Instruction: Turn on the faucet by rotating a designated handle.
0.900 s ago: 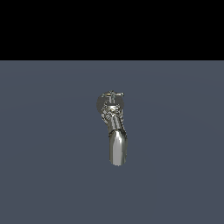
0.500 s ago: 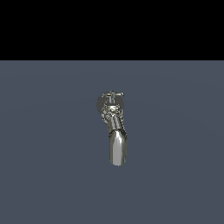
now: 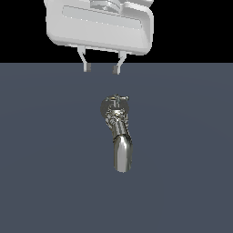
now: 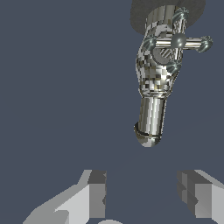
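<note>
A chrome faucet (image 3: 119, 132) stands on the grey floor in the middle of the exterior view, its spout (image 3: 122, 154) pointing toward the camera. A cross-shaped handle (image 3: 117, 101) sits at its far end. My gripper (image 3: 102, 68) hangs above and behind the faucet, open and empty, its two fingers (image 3: 87, 67) pointing down, apart from the handle. In the wrist view the faucet (image 4: 158, 74) shows with the cross handle (image 4: 178, 42) clear. The two fingers (image 4: 97, 192) frame the bottom of the view, nothing between them.
The grey floor (image 3: 45, 159) spreads flat around the faucet. The white hand body (image 3: 100, 27) fills the top of the exterior view.
The gripper has come into the exterior view from above, behind the faucet. The faucet and its handle have not moved.
</note>
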You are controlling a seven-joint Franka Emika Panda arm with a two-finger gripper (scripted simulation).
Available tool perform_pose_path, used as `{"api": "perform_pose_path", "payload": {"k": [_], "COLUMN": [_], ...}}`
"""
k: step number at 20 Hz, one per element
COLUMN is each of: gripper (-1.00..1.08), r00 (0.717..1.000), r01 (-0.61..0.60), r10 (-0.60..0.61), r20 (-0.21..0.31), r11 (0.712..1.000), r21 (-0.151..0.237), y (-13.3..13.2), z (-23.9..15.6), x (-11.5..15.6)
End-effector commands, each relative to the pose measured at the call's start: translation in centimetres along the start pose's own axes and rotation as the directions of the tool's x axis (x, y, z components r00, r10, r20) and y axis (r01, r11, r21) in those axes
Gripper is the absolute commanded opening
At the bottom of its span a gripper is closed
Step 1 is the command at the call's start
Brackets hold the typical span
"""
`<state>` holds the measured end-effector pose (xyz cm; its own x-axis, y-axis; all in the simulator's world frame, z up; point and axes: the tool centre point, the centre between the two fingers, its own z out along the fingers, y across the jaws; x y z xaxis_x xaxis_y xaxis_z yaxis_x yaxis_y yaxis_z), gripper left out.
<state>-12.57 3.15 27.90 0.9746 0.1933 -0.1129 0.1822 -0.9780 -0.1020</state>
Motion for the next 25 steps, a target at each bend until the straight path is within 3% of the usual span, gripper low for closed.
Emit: {"api": "perform_pose_path", "payload": {"k": [1, 2, 3, 4, 5, 6, 7, 8, 9, 10, 11, 12, 13, 14, 15, 16, 17, 18, 19, 20, 21, 22, 23, 24, 25], "gripper": [0.4, 0.25, 0.13, 0.53, 0.03, 0.72, 0.72, 0.43, 0.64, 0.56, 0.56, -0.79, -0.72, -0.72, -0.77, -0.77, -0.68, -0.68, -0.68, -0.71, -0.71, -0.7, -0.67, -0.77, -0.77], "r00": [0.999, 0.996, 0.998, 0.999, 0.999, 0.996, 0.996, 0.989, 0.996, 0.986, 0.974, 0.964, 0.933, 0.893, 0.86, 0.858, 0.82, 0.764, 0.736, 0.668, 0.662, 0.591, 0.637, 0.708, 0.771], "r01": [-0.04, -0.06, -0.048, 0.032, 0.035, -0.043, -0.047, -0.103, -0.038, -0.133, -0.199, -0.228, -0.318, -0.403, -0.462, -0.464, -0.528, -0.599, -0.629, -0.696, -0.7, -0.753, -0.714, -0.645, -0.569], "r10": [0.041, 0.063, 0.048, -0.031, -0.032, 0.044, 0.048, 0.108, 0.041, 0.139, 0.206, 0.237, 0.329, 0.418, 0.464, 0.465, 0.529, 0.608, 0.642, 0.714, 0.719, 0.78, 0.745, 0.675, 0.598], "r20": [-0.017, -0.059, -0.043, -0.031, -0.04, -0.075, -0.077, -0.101, -0.084, -0.088, -0.089, -0.119, -0.142, -0.164, -0.214, -0.216, -0.217, -0.215, -0.213, -0.211, -0.21, -0.206, -0.199, -0.209, -0.218], "r11": [0.998, 0.997, 0.999, 0.999, 0.998, 0.999, 0.999, 0.994, 0.999, 0.989, 0.976, 0.97, 0.943, 0.908, 0.885, 0.884, 0.847, 0.793, 0.766, 0.699, 0.694, 0.625, 0.668, 0.738, 0.801], "r21": [0.044, 0.055, 0.006, 0.02, 0.057, 0.007, 0.005, 0.047, 0.039, 0.067, 0.087, 0.084, 0.099, 0.116, 0.062, 0.06, 0.067, 0.113, 0.135, 0.165, 0.168, 0.207, 0.212, 0.199, 0.184], "y": [1.6, 2.2, 2.5, 0.9, -0.8, 2.4, 2.5, 1.9, 2.2, 0.8, 4.5, 3.0, 6.3, 11.0, 16.9, 17.0, 19.1, 18.9, 21.3, 23.1, 23.4, 24.7, 20.2, 18.3, 12.5], "z": [1.6, 1.2, 2.2, 4.6, 5.8, 5.2, 5.1, 5.6, 7.3, 8.8, 8.8, 9.2, 8.9, 7.7, 6.9, 6.8, 7.1, 7.3, 7.2, 7.3, 7.3, 7.3, 7.8, 8.5, 8.4], "x": [1.3, 3.2, 3.8, 4.2, 5.3, 7.3, 7.2, 8.5, 8.7, 9.2, 8.3, 10.5, 13.5, 11.6, 11.1, 11.1, 10.5, 11.2, 9.8, 9.3, 9.0, 8.9, 11.5, 13.1, 14.5]}}
